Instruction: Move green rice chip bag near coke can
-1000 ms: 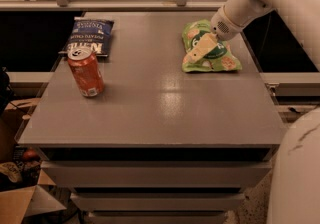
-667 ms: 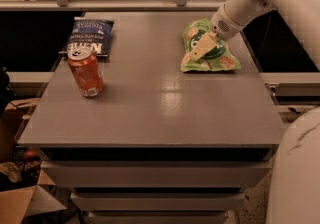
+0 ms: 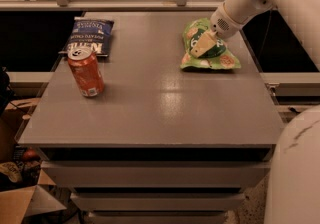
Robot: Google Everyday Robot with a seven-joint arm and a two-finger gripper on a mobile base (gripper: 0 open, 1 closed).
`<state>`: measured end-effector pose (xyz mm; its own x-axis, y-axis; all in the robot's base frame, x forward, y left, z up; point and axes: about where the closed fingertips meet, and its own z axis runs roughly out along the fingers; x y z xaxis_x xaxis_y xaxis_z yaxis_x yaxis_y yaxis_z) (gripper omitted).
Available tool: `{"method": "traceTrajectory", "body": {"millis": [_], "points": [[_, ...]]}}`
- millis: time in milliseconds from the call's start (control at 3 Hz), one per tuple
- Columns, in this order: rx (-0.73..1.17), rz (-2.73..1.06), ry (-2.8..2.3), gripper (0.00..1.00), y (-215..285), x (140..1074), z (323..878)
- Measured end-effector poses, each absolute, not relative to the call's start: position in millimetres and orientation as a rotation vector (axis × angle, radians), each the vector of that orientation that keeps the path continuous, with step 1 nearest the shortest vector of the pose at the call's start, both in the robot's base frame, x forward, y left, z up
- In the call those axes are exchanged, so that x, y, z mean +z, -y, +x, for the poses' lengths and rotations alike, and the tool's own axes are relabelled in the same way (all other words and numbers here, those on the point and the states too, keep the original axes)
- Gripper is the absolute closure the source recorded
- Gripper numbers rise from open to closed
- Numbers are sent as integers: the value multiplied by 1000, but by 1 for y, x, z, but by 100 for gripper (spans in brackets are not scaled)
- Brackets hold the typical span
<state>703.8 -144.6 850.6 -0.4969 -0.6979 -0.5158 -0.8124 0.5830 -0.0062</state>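
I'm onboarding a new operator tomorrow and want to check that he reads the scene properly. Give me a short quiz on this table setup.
1. True or false: the coke can stands upright on the table.
2. Fill in: seen from the camera, the dark blue chip bag lies flat just ___ the coke can.
3. Pick one: the gripper is down at which item? A) the coke can B) the dark blue chip bag C) the green rice chip bag

Key:
1. True.
2. Behind (farther from the camera).
3. C. The gripper is over the green rice chip bag, across the table from the coke can.
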Motion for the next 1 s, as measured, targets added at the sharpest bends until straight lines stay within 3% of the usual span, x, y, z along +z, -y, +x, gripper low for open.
{"method": "traceTrajectory", "body": {"millis": [1000], "points": [[224,-1288,-2199,100,152,917,678]]}}
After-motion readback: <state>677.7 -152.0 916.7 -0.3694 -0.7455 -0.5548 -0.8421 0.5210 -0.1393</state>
